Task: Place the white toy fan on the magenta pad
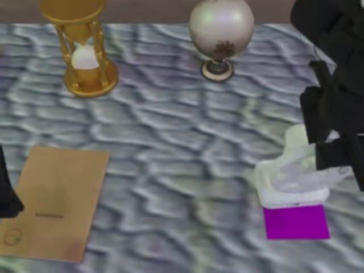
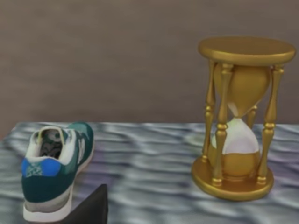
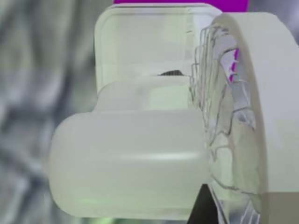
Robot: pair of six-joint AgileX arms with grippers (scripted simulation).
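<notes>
Rippled grey tabletop (image 1: 187,165) lay below; right gripper (image 1: 335,156), fingers' state unreadable, should settle white toy fan (image 1: 290,176) squarely onto magenta pad (image 1: 297,223) just in front of it.

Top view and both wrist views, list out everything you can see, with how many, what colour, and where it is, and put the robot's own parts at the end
white toy fan: one, white, near the table's right side, overlapping the far edge of the pad
magenta pad: one, magenta, front right of the table, mostly uncovered
hourglass: one, gold with white sand, back left
globe on a stand: one, pearly white, back centre
cardboard sheet: one, tan, flat at front left
sneaker: one, teal and blue with a white sole, seen only in the left wrist view, beside the hourglass
table: one, rippled grey surface
left gripper: one, black, at the left edge by the cardboard sheet
right gripper: one, black, at the fan on the right
</notes>
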